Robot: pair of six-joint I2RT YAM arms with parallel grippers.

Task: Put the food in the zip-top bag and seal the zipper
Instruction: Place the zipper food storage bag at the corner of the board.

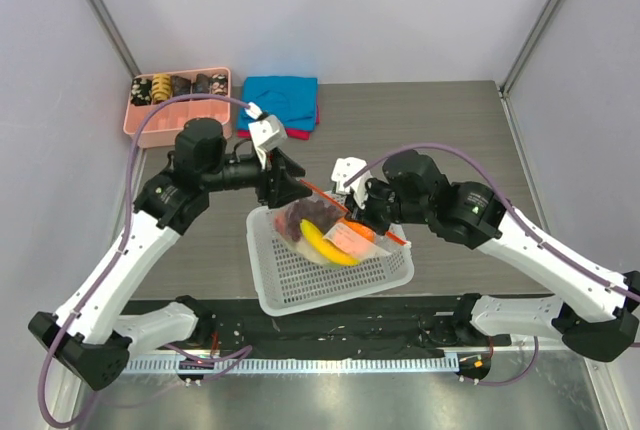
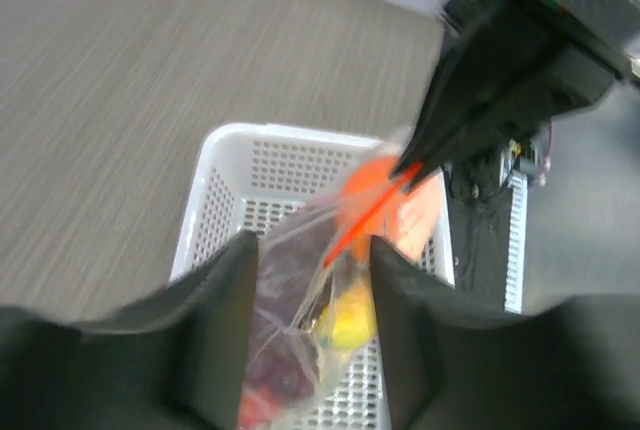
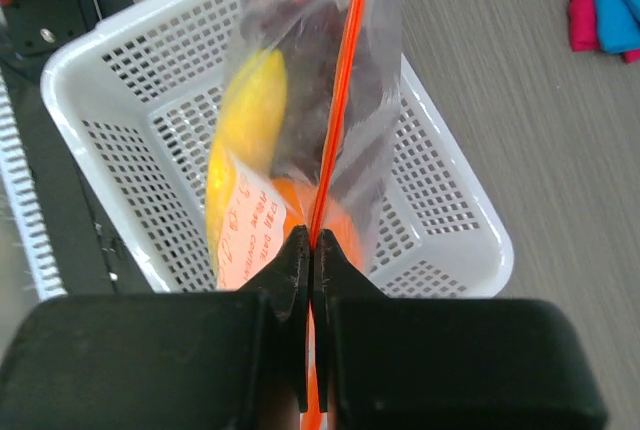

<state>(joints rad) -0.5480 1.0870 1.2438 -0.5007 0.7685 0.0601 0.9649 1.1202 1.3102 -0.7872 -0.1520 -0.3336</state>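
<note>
The zipper [image 3: 340,100] ran far-left from the right gripper [image 3: 313,245], clamped on it towards its right end, to the left gripper [image 2: 313,250], whose fingers stood parted astride the bag [image 2: 290,295].

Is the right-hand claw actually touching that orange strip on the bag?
Touching. The right wrist view shows the right gripper pinched shut on the orange strip, with no gap between them.

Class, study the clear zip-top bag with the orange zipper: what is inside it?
Inside the zip-top bag: a yellow banana, dark purple grapes and something orange. The white label and crinkled plastic cover the rest, so any other food cannot be told.
</note>
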